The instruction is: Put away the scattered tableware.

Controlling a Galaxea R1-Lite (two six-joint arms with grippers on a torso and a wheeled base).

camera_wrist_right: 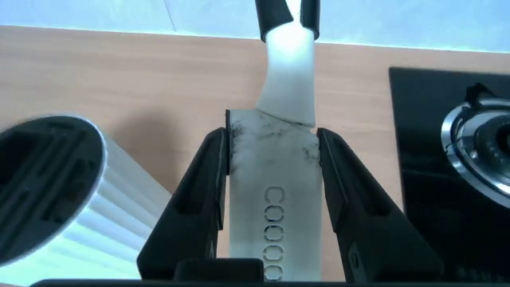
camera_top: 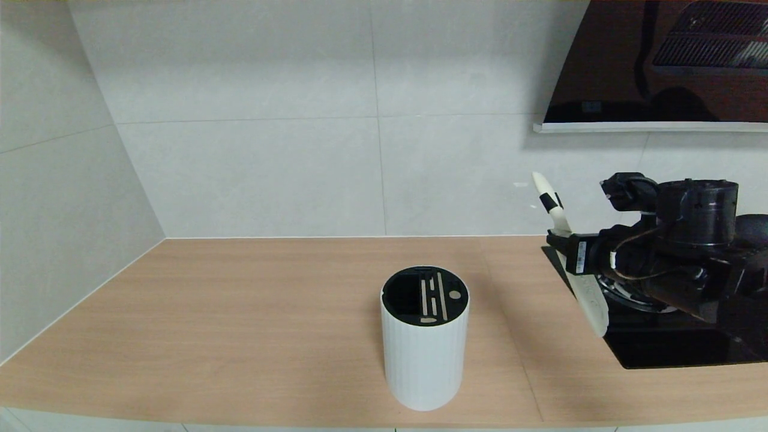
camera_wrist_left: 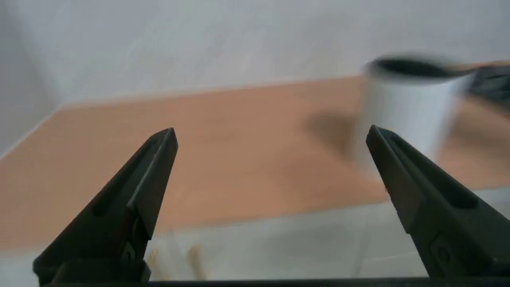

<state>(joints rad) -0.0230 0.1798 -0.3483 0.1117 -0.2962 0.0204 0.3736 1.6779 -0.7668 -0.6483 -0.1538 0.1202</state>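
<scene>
The white holder is blurred in the left wrist view; the hob runs off the head view's right edge.

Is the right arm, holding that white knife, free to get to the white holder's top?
Probably yes. The right gripper holds the knife above the stove's edge, and only counter lies between it and the holder, whose slotted top is uncovered.

Head camera looks down over the counter; both close wrist cameras share its white holder.
</scene>
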